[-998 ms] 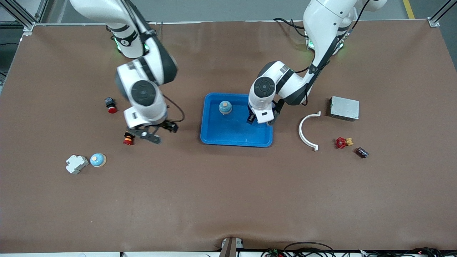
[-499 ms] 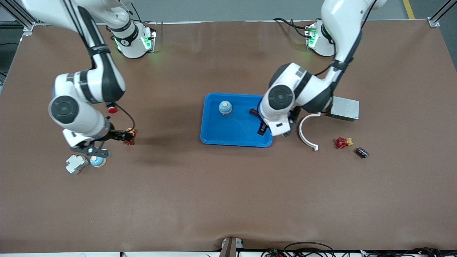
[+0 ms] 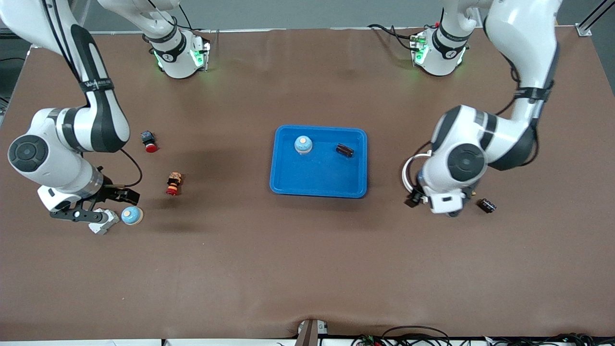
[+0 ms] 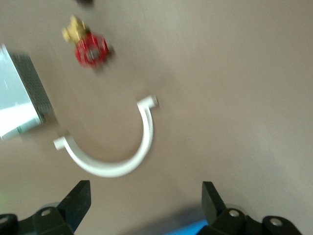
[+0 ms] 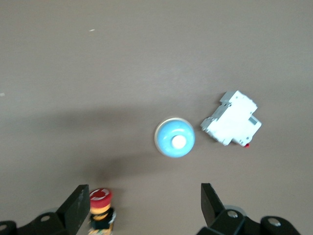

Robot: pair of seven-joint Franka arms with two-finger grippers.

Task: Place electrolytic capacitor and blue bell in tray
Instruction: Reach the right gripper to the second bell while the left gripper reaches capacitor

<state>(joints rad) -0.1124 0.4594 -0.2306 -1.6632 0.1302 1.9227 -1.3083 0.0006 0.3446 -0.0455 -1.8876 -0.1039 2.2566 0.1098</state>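
Blue bell [image 3: 131,216] number two sits on the brown table [image 3: 307,269] at lower left of the front view, touching or just beside a white circuit breaker [image 3: 102,221], with the right gripper [image 3: 96,206] hanging over both, fingers spread wide and holding nothing. From the right wrist view the bell [image 5: 175,138] lies between the open fingertips [image 5: 77,205], apart from them, the breaker [image 5: 231,125] just beside it and a red-capped push button [image 5: 100,205] near one finger. In the front view that button [image 3: 174,184] stands toward centre from the gripper, with a second red push button [image 3: 149,141] above it in the frame.

At centre frame the blue tray [image 3: 288,185] already holds another blue bell [image 3: 303,143] in its upper part and a dark electrolytic capacitor [image 3: 344,150] near its upper right corner; the two are apart.

At right of frame the left gripper [image 3: 432,202] hovers over the table beside a white curved bracket [image 3: 407,169], jaws fully apart and empty. The left wrist view shows the bracket [image 4: 117,156] between the spread fingertips [image 4: 211,196], with a red valve handle [image 4: 90,49] and a grey metal box [image 4: 22,103] near it. A second dark capacitor [image 3: 487,205] lies just beside the gripper, well apart from the tray.
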